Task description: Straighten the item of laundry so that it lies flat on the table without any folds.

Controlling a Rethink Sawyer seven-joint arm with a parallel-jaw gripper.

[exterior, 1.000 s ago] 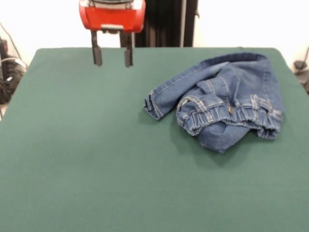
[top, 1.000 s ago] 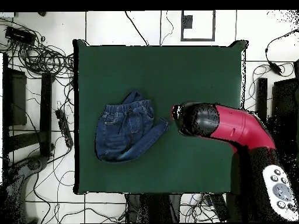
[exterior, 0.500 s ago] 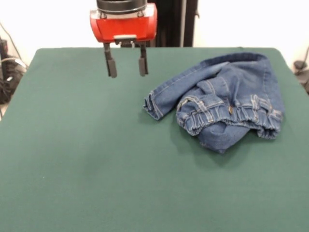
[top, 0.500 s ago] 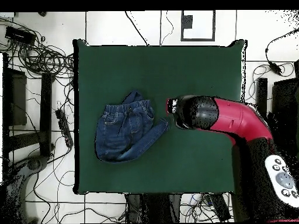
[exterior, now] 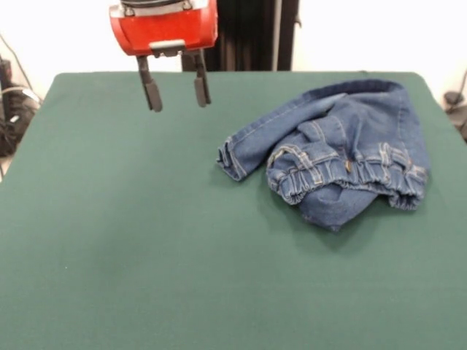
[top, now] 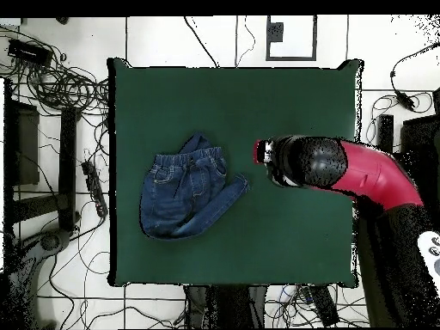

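A small pair of blue denim jeans (exterior: 343, 157) lies crumpled on the dark green bench (exterior: 131, 248), toward three o'clock in the front view and well apart from me. The cloth is mid-blue with paler, faded patches and tan stitching along the seams. The elastic waistband is gathered into tight ruffles and faces the camera, curling along the lower front of the heap, with a small metal button showing near its middle. One leg is folded across the pile and sticks out toward nine o'clock, ending in a stitched hem that rests flat on the bench. A rounded fold of denim pokes out below the waistband at about six o'clock of the heap. In the overhead view the jeans (top: 187, 191) sit left of the bench's centre, waistband toward twelve o'clock, the loose leg angling out toward three o'clock. The bench top looks like matte felt, a plain rectangle with softly rounded corners, far larger than the jeans. My jaws (exterior: 175, 89) hang above the bench toward eleven o'clock in the front view, standing apart with nothing between them: two thin dark straight fingers (exterior: 152, 93) under a glossy red housing. The jaws touch neither cloth nor bench.
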